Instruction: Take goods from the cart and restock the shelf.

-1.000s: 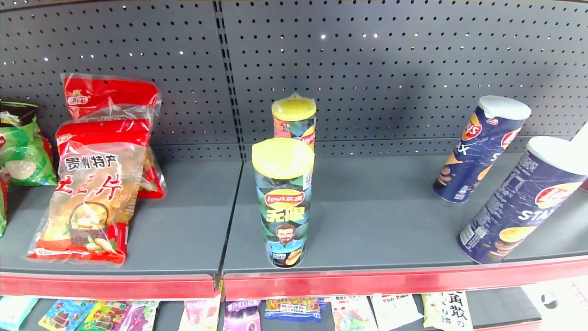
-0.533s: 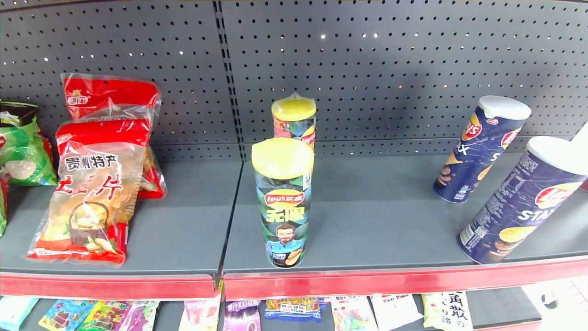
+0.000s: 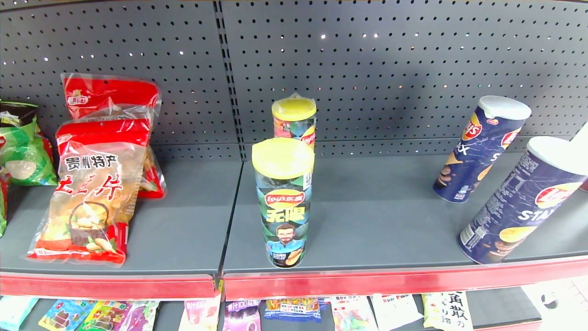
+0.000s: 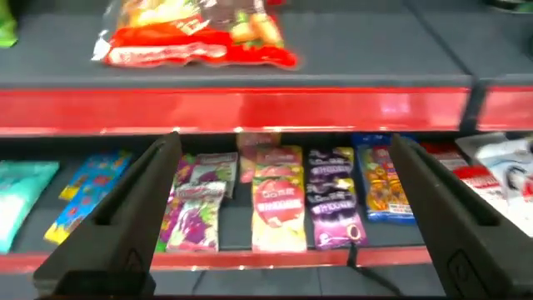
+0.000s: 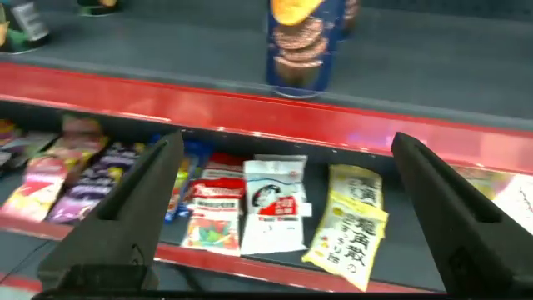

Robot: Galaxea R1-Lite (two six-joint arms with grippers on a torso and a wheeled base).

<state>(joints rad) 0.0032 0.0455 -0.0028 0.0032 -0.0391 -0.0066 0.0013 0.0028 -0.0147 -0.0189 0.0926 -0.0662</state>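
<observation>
Shelf (image 3: 367, 216) surface, grey with a red front rail (image 3: 367, 281), is presented ahead in the head view, backed by a perforated back panel (image 3: 390, 69). Two yellow-lidded cans are stood upright near the middle of the shelf, just right of the joint between its two boards. The front yellow-lidded can (image 3: 283, 207) is set close to the front rail. The rear yellow-lidded can (image 3: 294, 120) is set directly behind it, near the back panel, and is partly hidden by it.

Two blue cans with white lids are placed toward the right end. The rear blue can (image 3: 477, 151) is located about midway between the rail and the back panel. The front blue can (image 3: 519, 207) is located near the front rail, closer to the right end. The yellow-lidded pair and the blue pair are kept well apart.

On the left board, a red peanut bag (image 3: 89, 197) is propped with its foot near the front rail. A second red bag (image 3: 110, 96) is leaned behind it against the back panel. A green bag (image 3: 20, 151) is found at the left end.

The left claw (image 4: 285, 140) is held in front of the front rail, below the red peanut bag; its fingers are spread wide and it is empty. The right claw (image 5: 287, 140) is held before the rail below a blue can, also spread wide and empty. A lower shelf (image 3: 505, 308) under the rail is stocked with a row of small flat packets (image 4: 279, 204).
</observation>
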